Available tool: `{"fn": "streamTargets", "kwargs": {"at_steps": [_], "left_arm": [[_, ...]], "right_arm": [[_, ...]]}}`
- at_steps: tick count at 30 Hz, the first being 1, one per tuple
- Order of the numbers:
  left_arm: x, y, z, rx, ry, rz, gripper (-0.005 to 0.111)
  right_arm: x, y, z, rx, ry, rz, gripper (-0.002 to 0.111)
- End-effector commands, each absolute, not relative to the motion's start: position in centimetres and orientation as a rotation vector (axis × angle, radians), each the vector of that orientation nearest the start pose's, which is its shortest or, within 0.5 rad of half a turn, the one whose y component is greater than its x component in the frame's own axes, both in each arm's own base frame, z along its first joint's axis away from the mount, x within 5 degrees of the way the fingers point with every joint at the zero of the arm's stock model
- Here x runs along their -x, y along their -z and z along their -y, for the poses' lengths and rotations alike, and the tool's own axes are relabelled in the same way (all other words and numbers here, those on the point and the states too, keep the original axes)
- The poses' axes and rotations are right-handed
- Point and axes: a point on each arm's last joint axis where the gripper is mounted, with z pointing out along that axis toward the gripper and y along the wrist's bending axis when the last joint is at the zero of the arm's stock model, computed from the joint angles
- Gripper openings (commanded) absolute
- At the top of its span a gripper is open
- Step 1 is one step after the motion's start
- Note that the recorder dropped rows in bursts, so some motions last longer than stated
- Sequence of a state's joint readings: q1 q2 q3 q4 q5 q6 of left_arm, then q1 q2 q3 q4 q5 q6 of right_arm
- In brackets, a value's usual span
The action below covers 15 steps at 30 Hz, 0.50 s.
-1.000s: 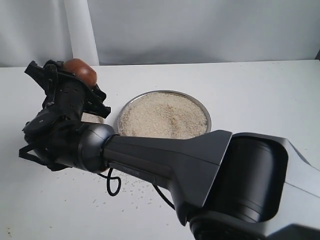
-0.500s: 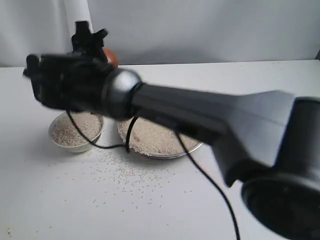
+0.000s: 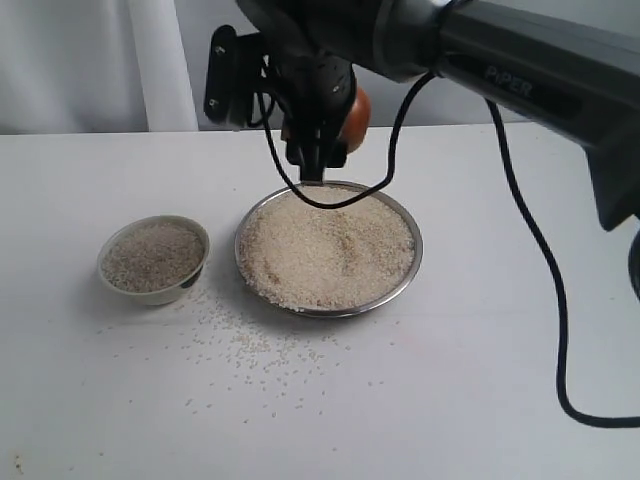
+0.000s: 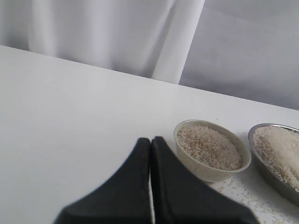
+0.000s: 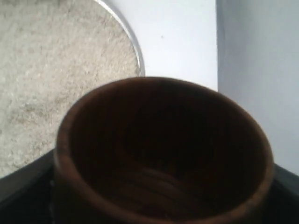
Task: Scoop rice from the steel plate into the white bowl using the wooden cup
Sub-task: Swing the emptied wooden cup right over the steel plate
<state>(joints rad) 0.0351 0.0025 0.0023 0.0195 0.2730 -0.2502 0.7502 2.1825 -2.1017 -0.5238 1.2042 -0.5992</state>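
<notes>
The right fingers (image 3: 310, 150) are clamping the empty wooden cup (image 3: 354, 118), hanging above the far rim of the steel plate (image 3: 417, 255) of rice (image 3: 325, 245). The left fingers (image 4: 139, 161) are pressing together, holding nothing, near the white bowl (image 4: 208, 171).

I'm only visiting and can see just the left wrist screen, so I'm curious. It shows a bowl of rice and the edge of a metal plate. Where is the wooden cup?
Observer: The right gripper holds the wooden cup in the air, near the far rim of the steel plate.
Operator: Is anything in the cup?
Observer: The right wrist view looks straight into it, and no grains show in its dark inside.
Operator: How full is that plate?
Observer: The rice covers it almost from rim to rim.
</notes>
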Motion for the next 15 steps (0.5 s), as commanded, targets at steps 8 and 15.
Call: {"fn": "streamTargets", "kwargs": {"at_steps": [8,15], "left_arm": [[-5.5,-18.9,-0.2,0.237,0.147,-1.737,0.0],[-5.5,-18.9,-0.2,0.237,0.147,-1.737,0.0]], "right_arm": [[-40.9,-24.0,-27.8,2.186,1.031,-1.74,0.0],[-42.7,-20.4,-26.9,2.329,1.198,-1.665,0.0]]}}
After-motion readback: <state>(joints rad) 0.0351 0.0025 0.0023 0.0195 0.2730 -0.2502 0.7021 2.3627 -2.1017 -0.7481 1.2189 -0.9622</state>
